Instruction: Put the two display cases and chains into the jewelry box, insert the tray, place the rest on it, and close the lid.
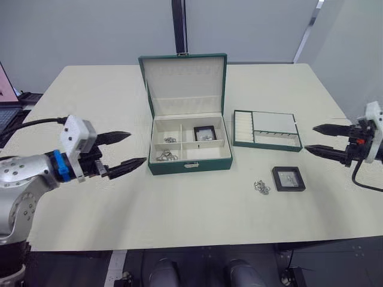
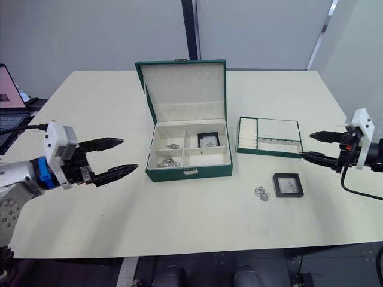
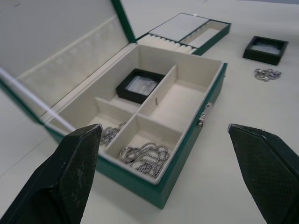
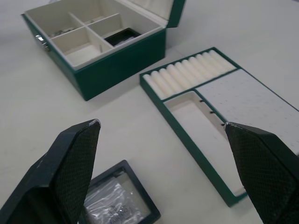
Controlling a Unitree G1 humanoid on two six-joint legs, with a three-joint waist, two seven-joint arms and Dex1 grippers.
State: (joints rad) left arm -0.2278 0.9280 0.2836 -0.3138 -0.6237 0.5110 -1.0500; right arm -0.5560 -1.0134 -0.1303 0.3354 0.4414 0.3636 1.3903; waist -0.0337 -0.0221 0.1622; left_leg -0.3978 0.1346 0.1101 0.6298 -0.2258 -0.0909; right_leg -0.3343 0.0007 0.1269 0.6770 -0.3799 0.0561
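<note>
The green jewelry box (image 1: 190,165) stands open mid-table, its lid (image 1: 183,82) upright behind it. One display case (image 1: 205,133) lies in its back right compartment, and chains (image 1: 167,156) lie in the front left and back left ones. A second display case (image 1: 288,178) sits on the table right of the box, with a chain cluster (image 1: 261,187) beside it. The tray (image 1: 267,130) lies right of the box. My left gripper (image 1: 124,149) hovers open left of the box. My right gripper (image 1: 317,139) is open at the table's right edge, near the tray.
A laptop (image 2: 9,95) and cables sit off the table's left edge. A dark vertical post (image 1: 179,27) stands behind the table. The table's front area (image 1: 191,215) is bare cream surface.
</note>
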